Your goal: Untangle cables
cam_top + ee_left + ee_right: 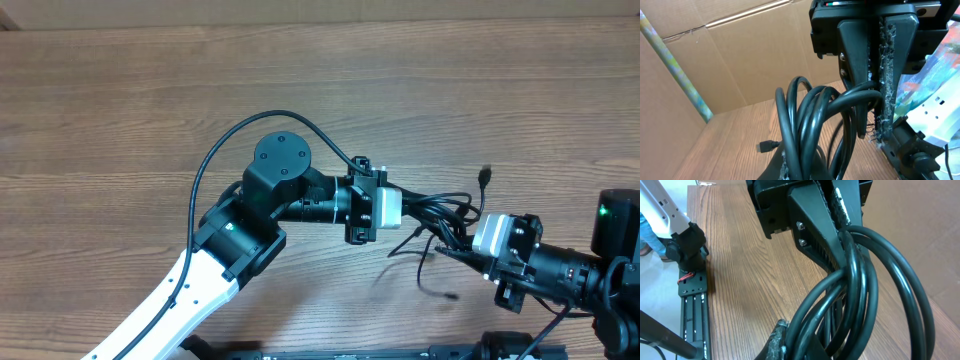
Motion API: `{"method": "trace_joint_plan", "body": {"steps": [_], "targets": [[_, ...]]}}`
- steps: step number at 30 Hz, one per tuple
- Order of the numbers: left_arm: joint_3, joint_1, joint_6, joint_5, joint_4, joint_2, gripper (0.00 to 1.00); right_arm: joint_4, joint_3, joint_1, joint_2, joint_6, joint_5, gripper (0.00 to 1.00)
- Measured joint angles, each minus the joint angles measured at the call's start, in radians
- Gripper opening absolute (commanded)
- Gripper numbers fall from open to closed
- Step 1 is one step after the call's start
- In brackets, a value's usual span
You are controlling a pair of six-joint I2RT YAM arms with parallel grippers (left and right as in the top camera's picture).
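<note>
Black cords: a knot of thin black rubber-sheathed cables [440,212] hung well above the brown wood-grain bench [110,110], strung between the two arms right of centre; one small plug end [485,176] poked out on the far side.
Left grip: the black padded left fingers [886,100] were nearly closed, pinching several strands where the loops crossed.
Right grip: the black right fingers [820,227] stood partly apart, clamped on looped strands braced between them.
Handling: light, springy and slick, by the look of them. The loops seemed likely to keep their coil and slide, so a hold close to a plug or a free tail looked surest.
Arm pose: the white-and-black left arm [230,250] reached in from the near left with its wrist level. The black right arm [570,270] came in from the near right, its fingers facing the other pair, near but apart.
</note>
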Motion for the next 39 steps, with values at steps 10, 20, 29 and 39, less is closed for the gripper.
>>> {"method": "trace_joint_plan", "body": {"steps": [10,20,29,39], "targets": [[0.000,0.002,-0.024,-0.025,-0.050,0.000,0.94,0.069,0.000,0.001,0.000,0.115,0.068,0.04],[0.000,0.097,-0.235,-0.120,-0.064,0.000,1.00,0.084,0.000,0.002,0.000,0.201,0.142,0.04],[0.000,0.167,-0.442,-0.134,-0.066,0.000,1.00,0.084,0.000,0.001,0.000,0.207,0.157,0.04],[0.000,0.167,-0.470,-0.003,-0.066,0.000,1.00,0.102,0.000,0.001,0.000,0.222,0.158,0.04]]}}
